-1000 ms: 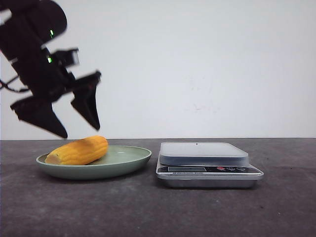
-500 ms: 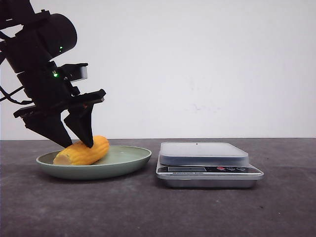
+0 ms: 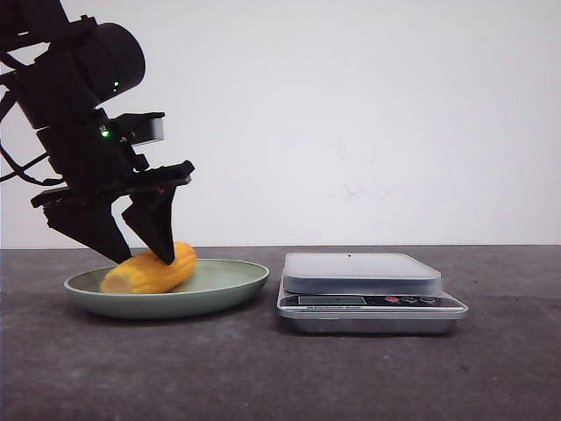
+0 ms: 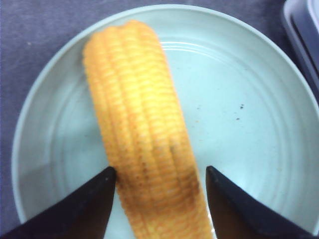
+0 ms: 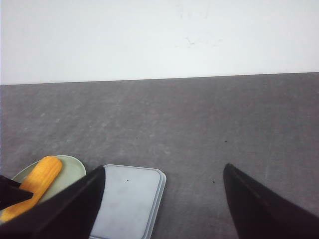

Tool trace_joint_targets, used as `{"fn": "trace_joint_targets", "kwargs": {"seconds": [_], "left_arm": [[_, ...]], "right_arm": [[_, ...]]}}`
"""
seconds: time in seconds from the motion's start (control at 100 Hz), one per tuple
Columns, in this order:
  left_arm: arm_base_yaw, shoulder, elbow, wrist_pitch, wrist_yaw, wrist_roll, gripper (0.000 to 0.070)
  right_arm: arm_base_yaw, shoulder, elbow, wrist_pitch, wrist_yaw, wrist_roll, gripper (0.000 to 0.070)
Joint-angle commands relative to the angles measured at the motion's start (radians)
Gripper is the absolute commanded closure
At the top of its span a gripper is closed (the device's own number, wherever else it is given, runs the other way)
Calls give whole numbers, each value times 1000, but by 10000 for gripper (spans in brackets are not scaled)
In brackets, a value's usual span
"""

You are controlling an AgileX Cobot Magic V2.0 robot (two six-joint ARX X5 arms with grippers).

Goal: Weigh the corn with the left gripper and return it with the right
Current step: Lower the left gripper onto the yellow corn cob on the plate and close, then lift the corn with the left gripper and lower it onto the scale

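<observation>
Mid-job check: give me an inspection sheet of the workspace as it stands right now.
Surface: dark grey table, bare in front.
Job's things: corn lying on the green plate; scale beside the plate, platform bare.
Clutter: nothing seen.
Grippers: left gripper down over the corn, jaws open on either side of it; right gripper open, raised above the table, holding nothing.
Cables: black cable on the left arm.
Surroundings: plain white wall.

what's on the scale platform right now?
Nothing visible on the scale; its platform is bare in the front and right wrist views. The corn lies on the green plate, the left gripper straddling it.
</observation>
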Motion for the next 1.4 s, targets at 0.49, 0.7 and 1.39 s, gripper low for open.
{"fn": "trace_joint_targets", "kwargs": {"seconds": [0.49,0.7,1.39], "left_arm": [[-26,20,25,-8,-36,7,694],[-48,-23,129,-135,-43,6,694],[-385,5,372,-32,-143,-269,690]], "right_arm": [[3,3,16,10,0,-5,228],[3,3,16,10,1,-5,229],[3,3,16,10,0,3,230]]}}
